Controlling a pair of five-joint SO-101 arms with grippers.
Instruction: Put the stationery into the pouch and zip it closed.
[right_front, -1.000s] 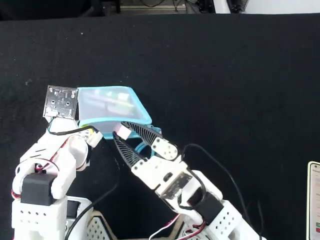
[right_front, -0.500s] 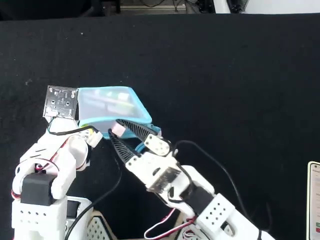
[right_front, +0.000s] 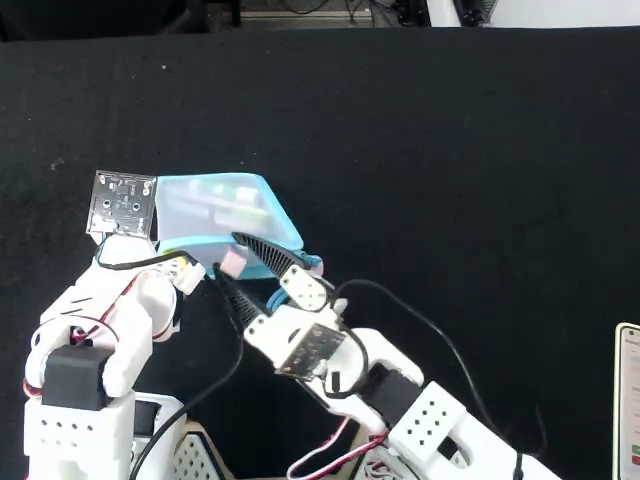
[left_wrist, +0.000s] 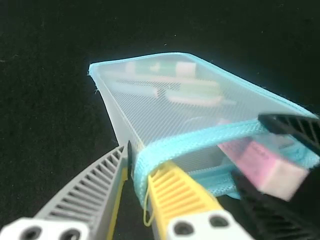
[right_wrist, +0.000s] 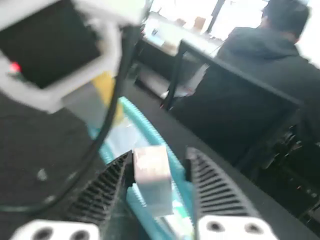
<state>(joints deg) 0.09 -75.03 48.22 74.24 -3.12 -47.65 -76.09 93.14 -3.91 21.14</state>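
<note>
Pink eraser (left_wrist: 260, 167) at the mouth of the pouch (right_front: 225, 205): we judge the loading step is in hand, with zipping not yet begun. The pouch lies on the left half of the table (right_front: 450, 150), about midway from front to back, with pens (left_wrist: 175, 90) inside. Our left gripper (left_wrist: 142, 162) pinches the blue zip rim, propping the mouth open. Our right gripper (right_front: 231, 262), angled in low from the near edge, is opening to let go of the eraser. Next it should push past the rim.

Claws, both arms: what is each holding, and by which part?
Left claw pinches the pouch by its blue zipper rim; right claw is opening to let go of the pink eraser.
</note>
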